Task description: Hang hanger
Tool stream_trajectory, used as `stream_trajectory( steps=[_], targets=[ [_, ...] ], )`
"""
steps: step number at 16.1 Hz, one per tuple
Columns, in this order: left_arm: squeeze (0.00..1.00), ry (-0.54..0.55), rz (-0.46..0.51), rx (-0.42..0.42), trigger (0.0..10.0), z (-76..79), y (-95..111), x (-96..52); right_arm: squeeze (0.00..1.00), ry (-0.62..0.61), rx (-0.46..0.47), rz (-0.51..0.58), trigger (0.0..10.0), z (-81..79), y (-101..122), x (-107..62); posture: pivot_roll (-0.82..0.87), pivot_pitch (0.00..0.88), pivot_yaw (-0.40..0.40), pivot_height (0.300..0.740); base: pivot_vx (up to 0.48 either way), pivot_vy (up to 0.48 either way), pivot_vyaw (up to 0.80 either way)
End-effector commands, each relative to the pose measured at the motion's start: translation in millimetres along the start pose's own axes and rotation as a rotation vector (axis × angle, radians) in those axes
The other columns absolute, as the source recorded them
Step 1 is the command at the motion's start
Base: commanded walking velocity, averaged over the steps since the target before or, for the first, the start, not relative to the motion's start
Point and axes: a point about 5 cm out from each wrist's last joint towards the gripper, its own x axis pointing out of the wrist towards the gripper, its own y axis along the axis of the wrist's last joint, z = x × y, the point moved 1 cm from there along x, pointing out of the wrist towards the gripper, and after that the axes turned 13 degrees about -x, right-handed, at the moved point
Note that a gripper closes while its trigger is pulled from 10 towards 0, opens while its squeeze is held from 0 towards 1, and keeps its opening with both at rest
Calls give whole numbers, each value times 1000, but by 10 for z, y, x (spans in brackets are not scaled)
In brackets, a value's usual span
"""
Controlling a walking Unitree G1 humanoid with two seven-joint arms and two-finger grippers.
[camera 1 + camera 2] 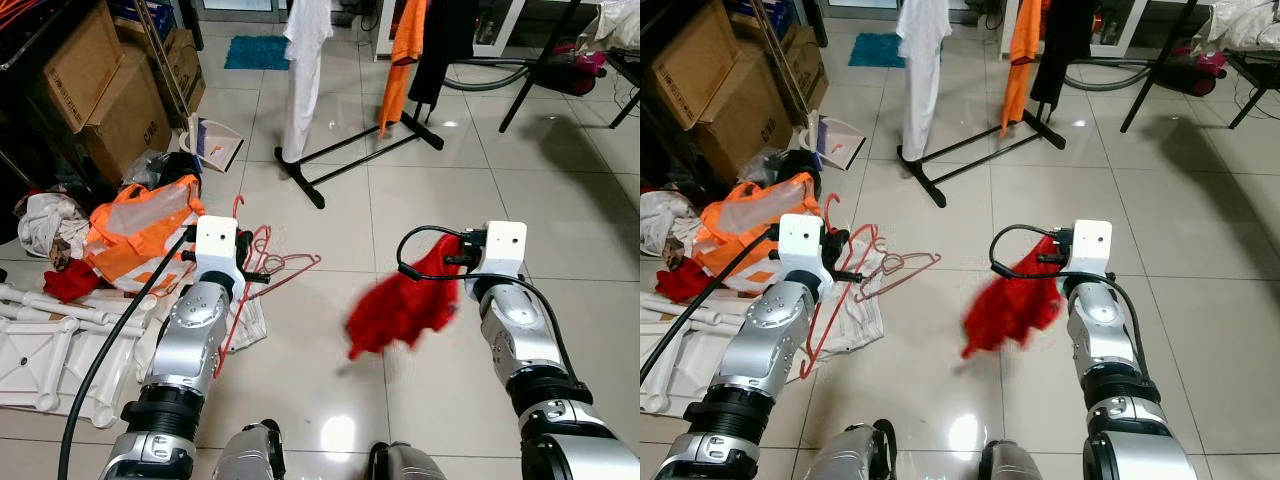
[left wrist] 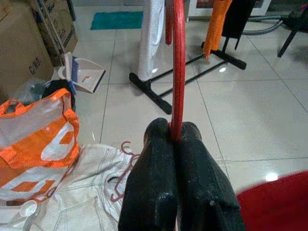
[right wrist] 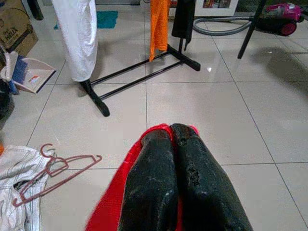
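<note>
At the far left, brown cardboard boxes [image 1: 105, 95] are stacked against dark shelving; one bears dark printed letters too small to read for certain. Below them an orange and clear plastic bag [image 1: 140, 225] lies on the floor beside white plastic tube parts [image 1: 50, 340] and a crumpled white cloth [image 3: 14, 180].

The left gripper [image 2: 175, 137] is pinched tight on a thin red plastic hanger [image 2: 177, 67], which rises upright from between its fingers. In the head views this hanger runs down along the left forearm. Just beside it, a pink plastic hanger lies on the white cloth and the tiles.

Further back stands a black metal clothes rack [image 1: 350, 160] on floor feet, with a white garment [image 1: 303, 70], an orange garment [image 1: 400, 60] and a black garment [image 1: 440, 45] hanging from it. Open glossy beige floor tiles [image 1: 560, 220] stretch between the robot and the rack.

To the right, the right gripper [image 3: 173, 132] is closed on a red cloth [image 1: 400, 305], blurred, which hangs from it above the tiles. Far right, a grey hose [image 3: 221, 30] leads to a magenta vacuum cleaner [image 3: 281, 21].
</note>
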Motion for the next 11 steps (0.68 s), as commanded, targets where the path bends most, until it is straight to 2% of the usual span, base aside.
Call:
stream_trajectory(
  steps=[1,5,6,8,10,11],
  targets=[
    [0,-10,-2,7,10000,34,-1,24,0,-10,10,33,0,-4,70,21,-93,114,1,740,0,0,0],
    [0,-19,8,2,10000,59,14,42,0,-7,24,49,0,-10,99,26,-103,121,2,740,0,0,0],
    [0,-46,20,25,10000,98,59,51,0,-8,62,59,0,-13,162,47,-105,124,0,740,0,0,0],
    [0,-142,27,99,10000,188,177,71,0,-23,155,44,0,-1,321,122,-105,128,-5,740,0,0,0],
    [0,-244,-5,109,10000,273,251,67,0,-21,209,45,0,-9,469,175,-105,130,-11,740,0,0,0],
    [0,-383,-36,93,10000,404,317,4,0,-6,239,61,0,-34,618,211,-105,133,-15,740,0,0,0]
  ],
)
